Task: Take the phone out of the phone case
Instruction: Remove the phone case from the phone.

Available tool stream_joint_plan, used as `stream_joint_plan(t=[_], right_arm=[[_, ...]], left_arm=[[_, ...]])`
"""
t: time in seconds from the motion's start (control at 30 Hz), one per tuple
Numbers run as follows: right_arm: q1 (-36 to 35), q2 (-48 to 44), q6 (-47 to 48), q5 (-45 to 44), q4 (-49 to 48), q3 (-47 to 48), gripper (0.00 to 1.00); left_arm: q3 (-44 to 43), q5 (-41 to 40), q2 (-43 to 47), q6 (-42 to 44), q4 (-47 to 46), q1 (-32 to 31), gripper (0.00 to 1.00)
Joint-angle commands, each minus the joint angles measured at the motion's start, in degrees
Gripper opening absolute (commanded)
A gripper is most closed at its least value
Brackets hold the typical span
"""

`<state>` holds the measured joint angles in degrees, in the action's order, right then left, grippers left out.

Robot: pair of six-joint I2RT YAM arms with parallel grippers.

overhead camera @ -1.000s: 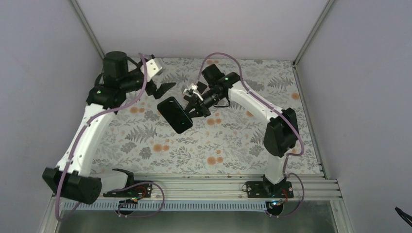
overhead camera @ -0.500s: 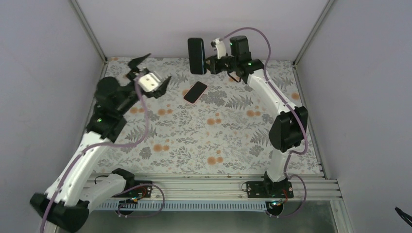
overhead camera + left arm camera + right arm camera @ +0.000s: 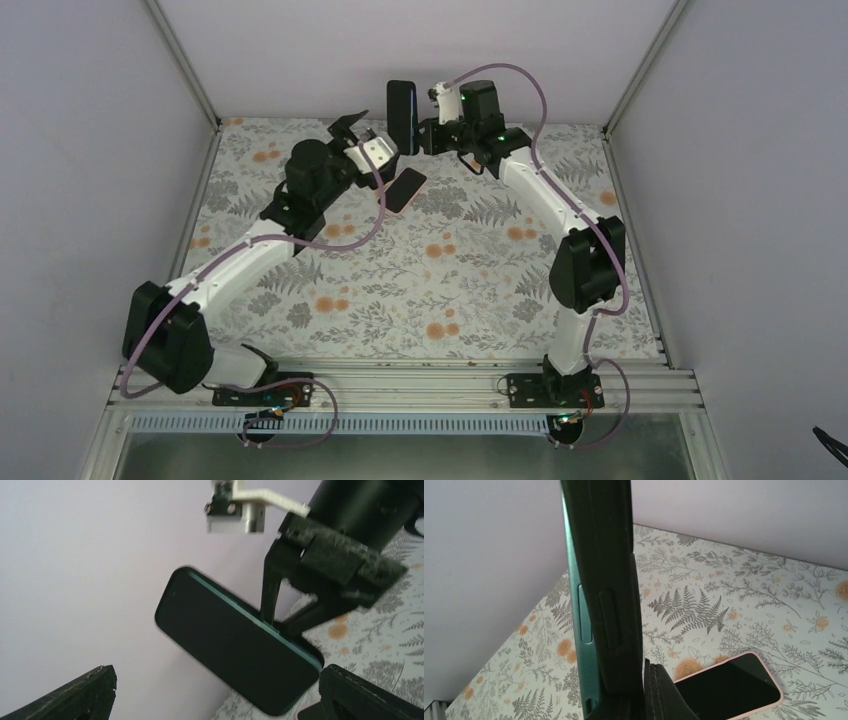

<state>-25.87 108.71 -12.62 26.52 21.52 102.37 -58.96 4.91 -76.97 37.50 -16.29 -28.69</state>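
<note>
Left fingers (image 3: pixel 347 124) gape beside the phone (image 3: pixel 405 189) in the phone case (image 3: pixel 781 692).

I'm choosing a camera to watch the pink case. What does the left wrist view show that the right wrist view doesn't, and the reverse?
Left wrist only: the broad face of the black, teal-edged phone held in the air, and the open left gripper. Right wrist only: that phone's side buttons, and the salmon-pink soft phone case lying flat on the floral table cover, the glossy black phone inside it. Both: the held phone, the right gripper shut on it, and that cover.
</note>
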Motion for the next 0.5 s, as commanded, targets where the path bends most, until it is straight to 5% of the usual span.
stream_joint_plan(t=[0.0, 0.47], right_arm=[[-0.6, -3.6, -1.5, -0.7, -5.2, 0.8, 0.03], [-1.5, -4.0, -1.8, 0.3, -5.5, 1.1, 0.03]], left_arm=[[-4.0, -0.1, -3.8, -0.5, -2.5, -2.3, 1.0], [-7.4, -2.1, -10.1, -4.1, -0.6, -2.5, 1.0]])
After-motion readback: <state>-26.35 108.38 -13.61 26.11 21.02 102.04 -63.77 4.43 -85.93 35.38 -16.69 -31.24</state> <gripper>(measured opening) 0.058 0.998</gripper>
